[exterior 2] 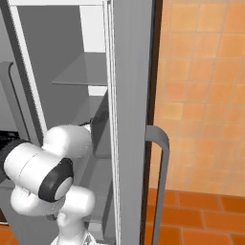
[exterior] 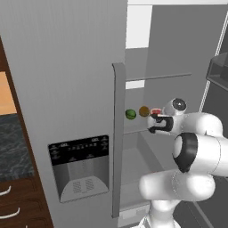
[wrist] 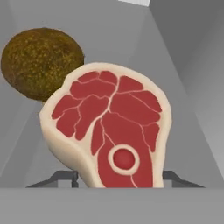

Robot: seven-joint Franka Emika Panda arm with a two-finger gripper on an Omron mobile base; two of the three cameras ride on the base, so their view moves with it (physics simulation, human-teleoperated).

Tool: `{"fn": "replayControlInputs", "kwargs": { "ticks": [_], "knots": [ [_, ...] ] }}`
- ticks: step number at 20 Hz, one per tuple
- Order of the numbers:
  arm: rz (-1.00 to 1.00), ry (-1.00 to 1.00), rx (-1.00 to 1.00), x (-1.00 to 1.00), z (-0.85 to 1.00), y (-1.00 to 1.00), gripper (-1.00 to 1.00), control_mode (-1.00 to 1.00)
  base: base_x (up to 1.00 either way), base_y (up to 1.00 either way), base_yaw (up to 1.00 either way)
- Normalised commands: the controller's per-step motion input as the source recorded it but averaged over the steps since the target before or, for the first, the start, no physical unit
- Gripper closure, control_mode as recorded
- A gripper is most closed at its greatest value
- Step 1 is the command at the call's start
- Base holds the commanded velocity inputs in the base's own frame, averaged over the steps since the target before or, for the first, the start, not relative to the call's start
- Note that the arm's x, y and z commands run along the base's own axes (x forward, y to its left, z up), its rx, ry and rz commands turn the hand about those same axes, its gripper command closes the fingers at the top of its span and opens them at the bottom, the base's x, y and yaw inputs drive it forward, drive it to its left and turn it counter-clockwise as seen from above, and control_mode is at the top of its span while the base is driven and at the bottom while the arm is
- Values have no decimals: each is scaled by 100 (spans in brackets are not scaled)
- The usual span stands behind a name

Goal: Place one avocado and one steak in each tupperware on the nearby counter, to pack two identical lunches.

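Early in the task: inside the fridge (exterior: 89, 67), the gripper (wrist: 118, 177) pinches a steak (wrist: 109, 131) between its fingers, with nothing visibly packed.

Arm (exterior: 196, 151): glossy white rounded segments, bulbous at the joints, with dark charcoal bands and caps. Hand section black-faced; grey disc on the wrist. Finger tips (wrist: 65, 177) dark, slim.

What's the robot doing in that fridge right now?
Hand closing around steak on fridge shelf. Brown round fruit just beside it. Nothing blocking.
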Motion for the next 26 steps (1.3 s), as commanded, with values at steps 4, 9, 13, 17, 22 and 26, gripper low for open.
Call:
{"fn": "replayControlInputs", "kwargs": {
  "ticks": [4,9,13,17,22,26],
  "knots": [
    [4,15,0,-100,65,56,100,-100,0,0,0],
    [0,20,-2,-91,100,44,100,-100,0,0,0],
    [0,-6,0,-100,46,0,100,-100,0,0,0],
    [4,-13,0,-100,47,4,100,-100,0,0,0],
    [7,-1,0,-100,8,6,100,-100,0,0,0],
    [13,-1,-2,-100,3,26,100,-100,0,0,0]
  ]
}}
